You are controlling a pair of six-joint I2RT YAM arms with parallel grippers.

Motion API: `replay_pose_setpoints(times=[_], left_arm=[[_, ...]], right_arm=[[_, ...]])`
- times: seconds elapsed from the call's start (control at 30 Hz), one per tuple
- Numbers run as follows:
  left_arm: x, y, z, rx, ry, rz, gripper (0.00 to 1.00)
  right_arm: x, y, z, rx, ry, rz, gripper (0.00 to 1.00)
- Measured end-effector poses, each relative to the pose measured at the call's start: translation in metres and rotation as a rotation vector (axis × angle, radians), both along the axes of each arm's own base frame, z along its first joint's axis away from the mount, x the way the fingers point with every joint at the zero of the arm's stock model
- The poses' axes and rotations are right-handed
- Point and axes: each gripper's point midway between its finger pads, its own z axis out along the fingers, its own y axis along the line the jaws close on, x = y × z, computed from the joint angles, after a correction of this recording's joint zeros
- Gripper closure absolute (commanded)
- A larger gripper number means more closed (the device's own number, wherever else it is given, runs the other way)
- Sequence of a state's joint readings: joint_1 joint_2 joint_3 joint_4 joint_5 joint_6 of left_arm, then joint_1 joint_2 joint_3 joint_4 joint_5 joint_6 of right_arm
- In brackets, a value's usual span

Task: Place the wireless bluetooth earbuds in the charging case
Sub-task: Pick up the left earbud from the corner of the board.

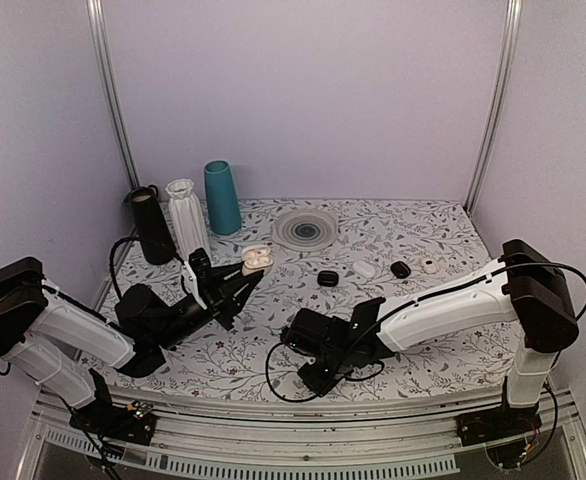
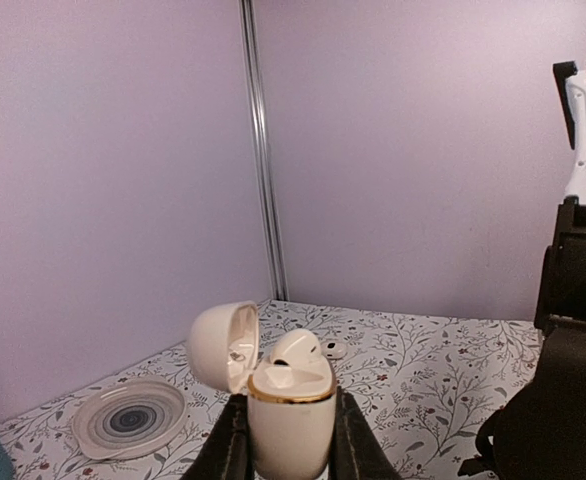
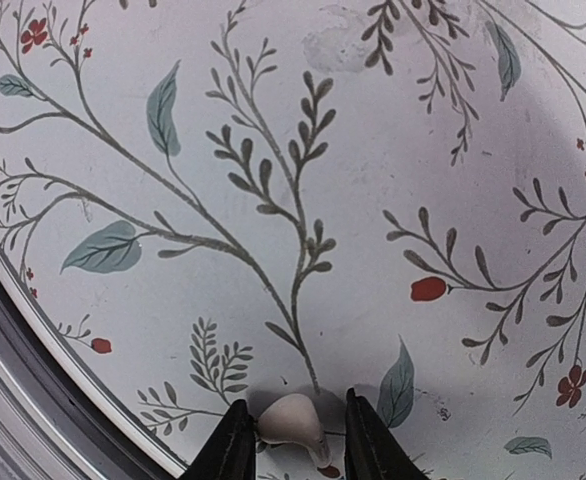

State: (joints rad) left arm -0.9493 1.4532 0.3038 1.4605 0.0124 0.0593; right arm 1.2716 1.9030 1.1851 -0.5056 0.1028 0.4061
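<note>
My left gripper (image 1: pixel 241 277) is shut on the charging case (image 1: pixel 256 260), a small cream-white clamshell with a gold rim, and holds it upright above the table. In the left wrist view the case (image 2: pixel 291 420) sits between the fingers (image 2: pixel 228 445), its lid swung open to the left, with one white earbud (image 2: pixel 298 350) resting in a slot. My right gripper (image 1: pixel 311 378) points down at the table near the front edge. In the right wrist view its jaws (image 3: pixel 293 425) straddle a second white earbud (image 3: pixel 291 418) lying on the cloth; the left finger touches it, the right stands a little apart.
A black vase (image 1: pixel 153 225), a ribbed white vase (image 1: pixel 186 215) and a teal vase (image 1: pixel 221 197) stand at the back left. A grey ringed plate (image 1: pixel 306 227) lies behind the middle. Small black (image 1: pixel 328 278) (image 1: pixel 400 268) and white (image 1: pixel 364 268) (image 1: pixel 430 265) items lie at right centre.
</note>
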Motion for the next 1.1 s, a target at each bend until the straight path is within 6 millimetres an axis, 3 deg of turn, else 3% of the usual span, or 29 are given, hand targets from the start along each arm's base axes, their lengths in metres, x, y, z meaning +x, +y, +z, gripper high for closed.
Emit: replay_pose_setpoints(times=[0.57, 1.1], left_arm=[[0.0001, -0.0001, -0.0001, 0.001, 0.001, 0.0, 1.0], [0.0008, -0.0006, -0.0001, 0.002, 0.003, 0.002, 1.0]], right_arm=[[0.0006, 0.0013, 0.0003, -0.002, -0.015, 0.039, 0.68], [0.0013, 0.0032, -0.001, 0.006, -0.023, 0.051, 0.8]])
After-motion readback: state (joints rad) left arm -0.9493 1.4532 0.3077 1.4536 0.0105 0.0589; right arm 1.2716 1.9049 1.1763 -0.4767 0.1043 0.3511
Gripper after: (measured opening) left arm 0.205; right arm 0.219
